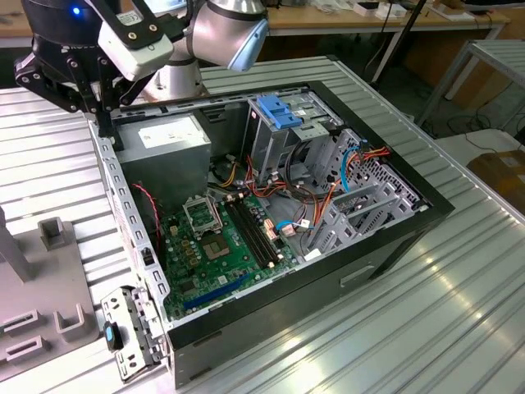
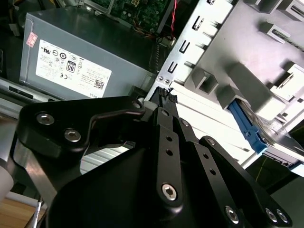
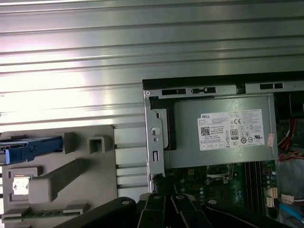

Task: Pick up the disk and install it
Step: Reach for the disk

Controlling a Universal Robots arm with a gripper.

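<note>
As I judge it, nothing is done yet: the disk [image 3: 32,148] lies in its grey holder [image 3: 71,180]. My gripper [image 1: 107,131], upper left in the exterior view, is pinched together and empty.

I count one computer case [image 1: 385,242]. Inside it are one power supply [image 1: 168,141], one motherboard [image 1: 220,250] and one blue latch plate [image 1: 279,111]. Beside it are one grey holder [image 3: 90,173] and one disk [image 3: 31,148].

Ribbed shiny metal table [image 3: 142,38], matt black hand [image 2: 165,95], blue plastic-railed disk [image 3: 31,148], matt grey holder [image 3: 95,178]

Ribbed metal tabletop [image 1: 459,287], wooden bench [image 1: 344,23] behind, cardboard box [image 1: 500,168] at the exterior view's right.
</note>
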